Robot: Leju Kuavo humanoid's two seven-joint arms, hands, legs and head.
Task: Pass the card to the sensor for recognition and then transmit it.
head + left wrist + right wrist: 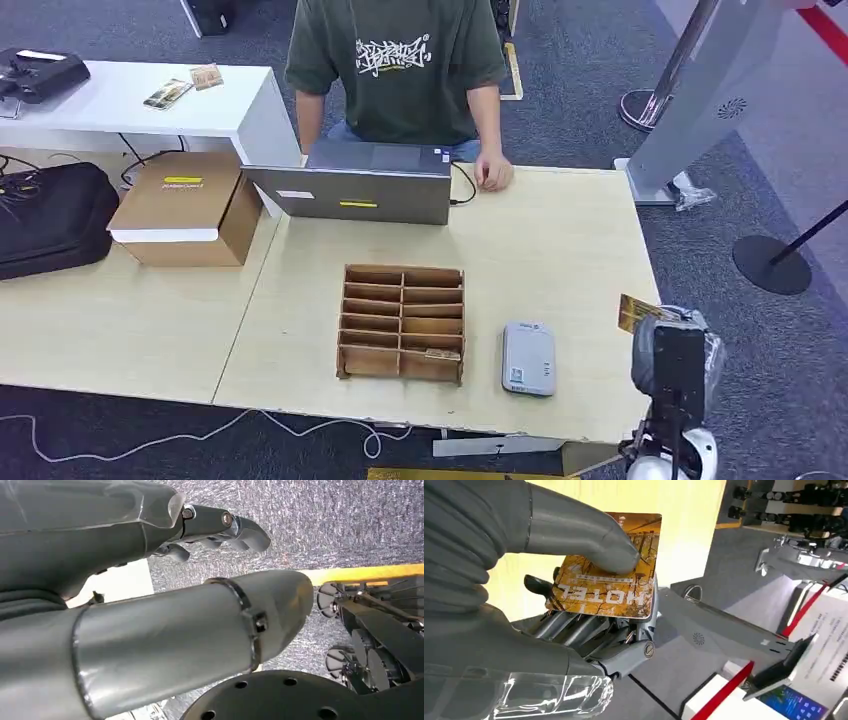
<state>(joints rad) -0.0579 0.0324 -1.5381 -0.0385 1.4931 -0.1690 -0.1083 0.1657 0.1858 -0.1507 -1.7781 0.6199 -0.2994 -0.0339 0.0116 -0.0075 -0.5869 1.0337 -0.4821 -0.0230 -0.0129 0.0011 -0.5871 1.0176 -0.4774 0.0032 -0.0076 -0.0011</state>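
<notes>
On the far left a black bag [50, 218] lies beside a brown cardboard box [185, 208] on the pale wooden table [570, 260]. A grey laptop [362, 182] stands open before a person in a dark green printed T-shirt [405, 65]. Nearer, a cardboard sorting tray with two columns of slots [402, 322] sits just left of the small white card reader [528, 358]. The left hand [220, 527] hangs over grey carpet, fingers extended, holding nothing. Off the table's right edge, the right hand [672, 360] pinches an orange hotel card [611, 572] (thumb pressed on its face), well apart from the reader.
</notes>
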